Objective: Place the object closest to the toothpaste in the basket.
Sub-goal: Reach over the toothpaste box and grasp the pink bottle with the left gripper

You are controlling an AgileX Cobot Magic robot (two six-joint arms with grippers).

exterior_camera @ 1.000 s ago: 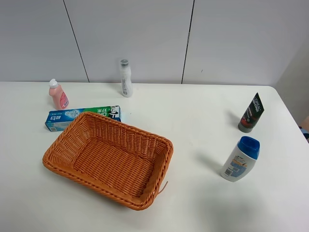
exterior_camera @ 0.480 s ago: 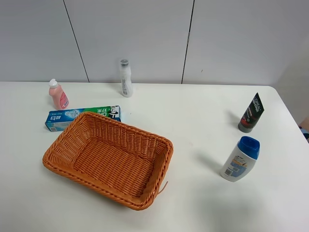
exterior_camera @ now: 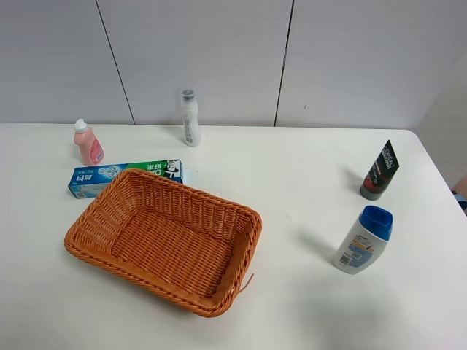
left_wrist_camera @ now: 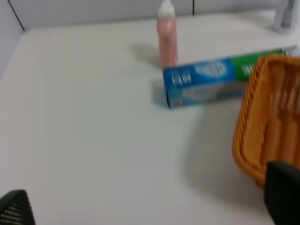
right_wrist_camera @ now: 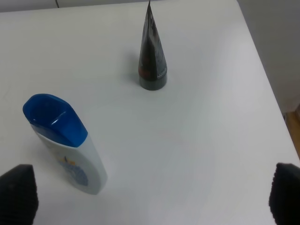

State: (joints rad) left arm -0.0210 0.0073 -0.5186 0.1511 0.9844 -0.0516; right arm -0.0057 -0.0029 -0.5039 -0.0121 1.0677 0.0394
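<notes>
Clearly, the thing that stands closest to the toothpaste box (exterior_camera: 124,179) is the small pink bottle (exterior_camera: 88,143). We see a slim bottle of pale pink colour with a white cap that narrows at its top, and it stands upright. Its label, if it has one, is too small and blurred for us to read.

The bottle is in front of the left gripper (left_wrist_camera: 149,206), well ahead of it, just behind one end of the blue and green box as seen from this gripper. In the high view a small gap shows between bottle and box. The woven orange basket (exterior_camera: 168,248) lies ahead of the same gripper and to one side, and its far rim touches or almost touches the box; we cannot tell which. The left gripper is spread wide and holds nothing; only its two dark fingertips show, at opposite corners of a blurred wrist picture.

The right gripper (right_wrist_camera: 152,194) is also spread wide and holds nothing. Ahead of it stand a white bottle with a blue cap (right_wrist_camera: 65,145), close by, and a black tube (right_wrist_camera: 152,56) on its cap, farther off.

The tabletop (exterior_camera: 292,175) is plain white and matte. Behind it rises a wall of light grey panels (exterior_camera: 219,51) with thin dark seams, and a whitish bottle (exterior_camera: 190,118) stands near this wall.
</notes>
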